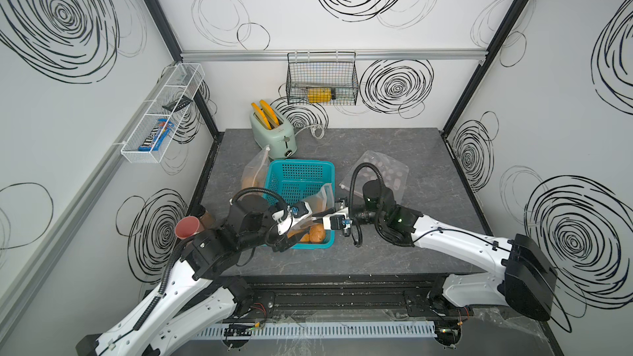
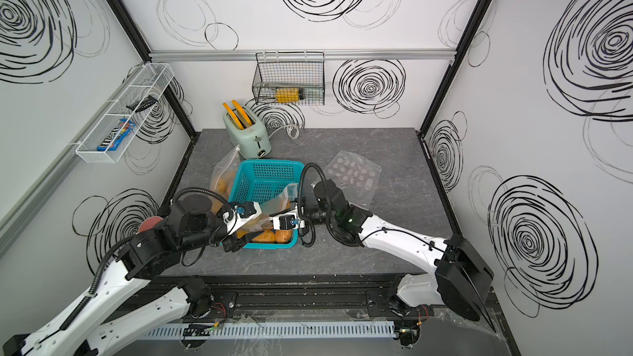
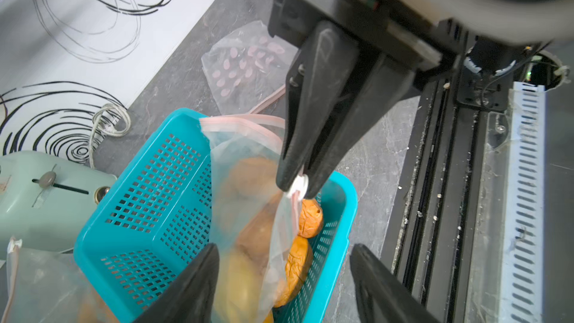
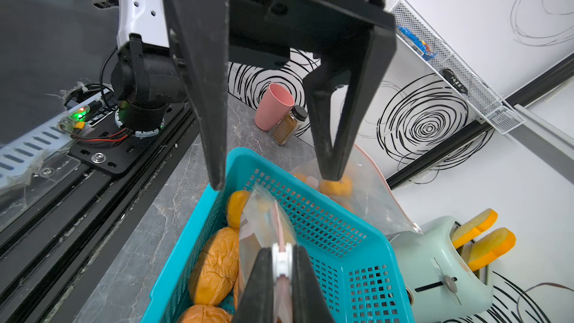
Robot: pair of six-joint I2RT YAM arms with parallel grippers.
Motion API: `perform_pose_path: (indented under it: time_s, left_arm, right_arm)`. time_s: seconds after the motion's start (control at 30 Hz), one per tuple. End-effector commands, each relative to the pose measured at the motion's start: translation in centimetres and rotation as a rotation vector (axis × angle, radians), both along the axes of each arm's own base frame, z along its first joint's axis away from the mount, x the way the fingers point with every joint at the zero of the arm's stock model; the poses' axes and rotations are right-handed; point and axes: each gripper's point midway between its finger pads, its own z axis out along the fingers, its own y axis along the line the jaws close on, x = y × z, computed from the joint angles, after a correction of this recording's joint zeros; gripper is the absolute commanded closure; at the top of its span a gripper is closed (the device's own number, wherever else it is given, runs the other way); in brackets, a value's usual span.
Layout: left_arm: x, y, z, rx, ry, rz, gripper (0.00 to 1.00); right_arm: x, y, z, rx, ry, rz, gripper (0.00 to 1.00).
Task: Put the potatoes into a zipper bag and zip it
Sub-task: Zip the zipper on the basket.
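Nearest, loose potatoes (image 1: 317, 232) lie in the near end of the teal basket (image 1: 294, 174) on the grey worktop (image 1: 411, 255). My left jaws are spread wide over the middle of the basket's near end, gripping nothing. My right jaws, reaching in from the right, are pressed together on the white slider (image 4: 281, 259) of the zipper bag (image 3: 248, 187), which stands in the basket with several potatoes inside. From the slider the pink zip track (image 3: 242, 122) runs toward the far side, where the mouth gapes. I judge the slider must travel that way, with my free left jaws nearest to steady the bag. Farther left, a second bag (image 1: 255, 172) of potatoes leans beside the toaster (image 1: 274, 135)
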Motion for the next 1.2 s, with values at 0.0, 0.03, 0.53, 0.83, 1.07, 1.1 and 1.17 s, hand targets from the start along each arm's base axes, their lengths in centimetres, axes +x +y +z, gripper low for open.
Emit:
perform_pose_path:
  time_s: [0.0,0.03,0.53,0.83,1.07,1.1,1.17]
  left_arm:
    - [-0.7,-1.1,1.4,-0.051,-0.090,-0.101,0.32]
    - [-1.1,-1.4,1.3,-0.055,-0.089,-0.124,0.33]
    - [-0.2,-2.6,-0.4,-0.045,-0.104,-0.142,0.61]
    - [-0.5,-2.7,-1.1,-0.019,-0.095,-0.151,0.88]
    - [-0.3,-2.6,-0.8,-0.008,-0.111,-0.140,1.00]
    - [-0.3,-2.6,-0.6,-0.007,-0.114,-0.143,1.00]
    - [-0.4,-2.5,-0.4,0.010,-0.114,-0.154,1.00]
  right_arm:
    - [-1.3,-0.2,1.4,0.046,-0.017,0.056,0.95]
    - [-1.4,-0.2,1.3,0.043,-0.013,0.063,0.95]
    - [-2.4,0.0,1.2,0.025,-0.017,0.096,0.95]
    - [-2.5,0.0,1.2,0.019,-0.022,0.092,0.95]
    - [-2.6,0.1,1.1,0.015,-0.022,0.088,0.89]
    - [-2.6,0.1,1.3,0.017,-0.026,0.086,0.82]
    - [-2.6,0.2,1.5,0.020,-0.031,0.079,0.71]
